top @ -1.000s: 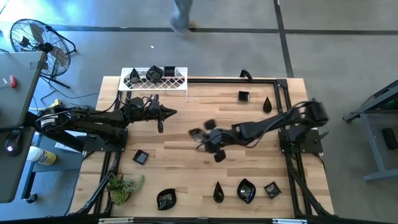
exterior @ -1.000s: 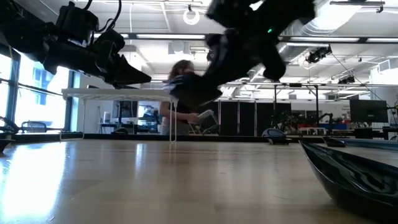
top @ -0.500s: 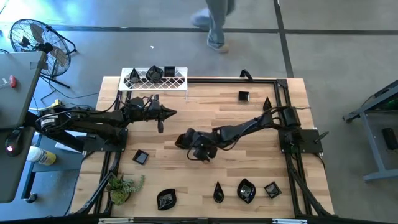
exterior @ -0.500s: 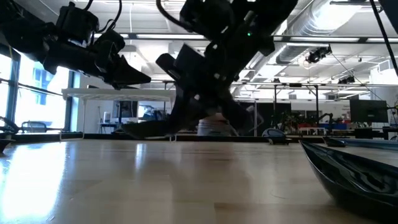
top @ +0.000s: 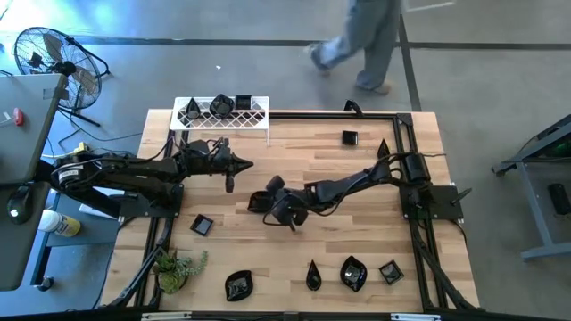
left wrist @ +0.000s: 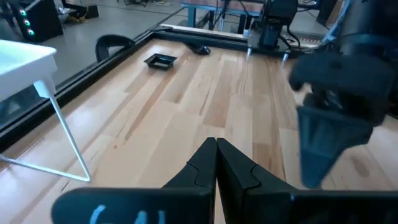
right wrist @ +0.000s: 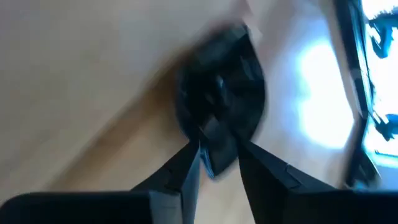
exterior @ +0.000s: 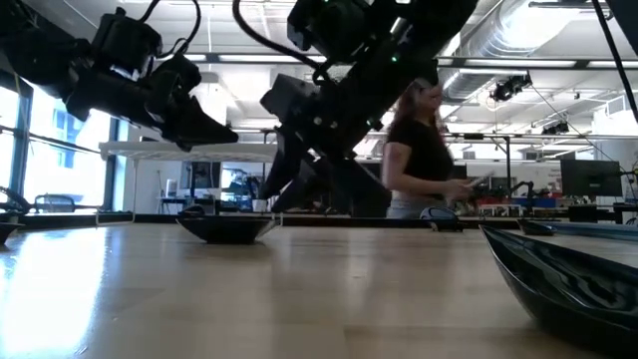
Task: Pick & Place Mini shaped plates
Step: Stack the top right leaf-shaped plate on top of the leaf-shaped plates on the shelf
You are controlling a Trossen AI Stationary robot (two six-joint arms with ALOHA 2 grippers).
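Mini plate set down mid-counter, right gripper parted around its rim; clenched left gripper nearby, rack behind. Half-second earlier, carried aloft.

High view. A white lattice wire rack stands at the upper left of the light wooden table, with glossy black mini plates on it. More black plates lie along the lower edge, at lower left and at upper right. A small green plant sits at the lower left corner. One leaf-shaped black plate lies near the centre.
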